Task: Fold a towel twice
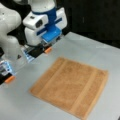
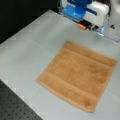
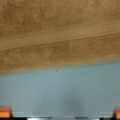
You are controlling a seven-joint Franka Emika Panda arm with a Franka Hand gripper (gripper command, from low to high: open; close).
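Hovering off the towel's (image 1: 71,87) striped edge, my pincer (image 1: 28,62) hangs above bare worktop (image 1: 82,47) with its orange-tipped fingers (image 1: 48,50) spread wide and nothing between them. In the wrist view the two orange tips (image 3: 5,113) sit at the bottom corners, far apart, and the towel (image 3: 60,35) fills the upper half beyond a band of bare surface.

I see a pale grey, smooth, matte worktop (image 2: 27,45) in both front views, with dark background behind it. In a front view a black panel dotted with small holes (image 2: 15,105) borders the worktop near the towel's (image 2: 77,75) lower left corner.

That towel lies flat and fully spread, one layer, no fold made. It is orange-brown terry, nubbly, roughly square, set roughly parallel to the worktop's edges. Paler, smoother woven stripes run parallel near two opposite edges. The arm's body (image 1: 45,20) near the towel's far corner is glossy white plastic with blue panels.
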